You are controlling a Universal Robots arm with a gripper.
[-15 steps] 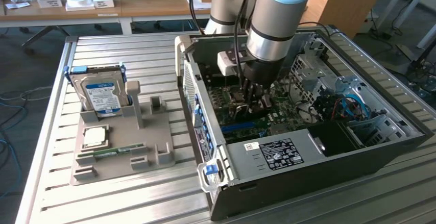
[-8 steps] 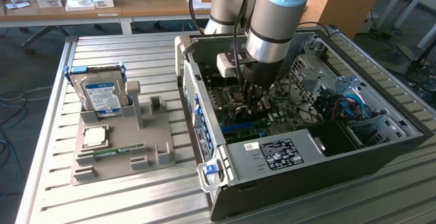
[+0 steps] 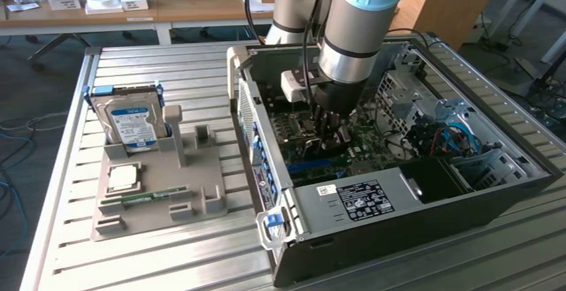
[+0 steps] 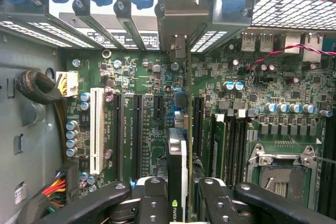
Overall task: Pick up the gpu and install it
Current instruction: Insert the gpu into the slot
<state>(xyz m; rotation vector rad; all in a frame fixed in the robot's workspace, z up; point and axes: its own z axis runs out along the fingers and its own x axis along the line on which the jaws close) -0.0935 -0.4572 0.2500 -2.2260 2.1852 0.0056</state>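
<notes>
Wrist view: gpu [image 4: 177,150] clamped edge-on in gripper [image 4: 181,195], above motherboard [image 4: 147,124] slots.
Pickup done, already inside case [image 3: 398,231]; seating apparently not yet done, contact with slot hard to judge.

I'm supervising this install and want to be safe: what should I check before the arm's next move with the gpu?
1. The gpu clamped in the gripper: ok.
2. Card edge-on, running along the slots of the motherboard: ok.
3. Card's edge seated in a slot: cannot tell.
4. Card apart from the black cable bundle: ok.
5. Side of the computer case open: ok.
</notes>
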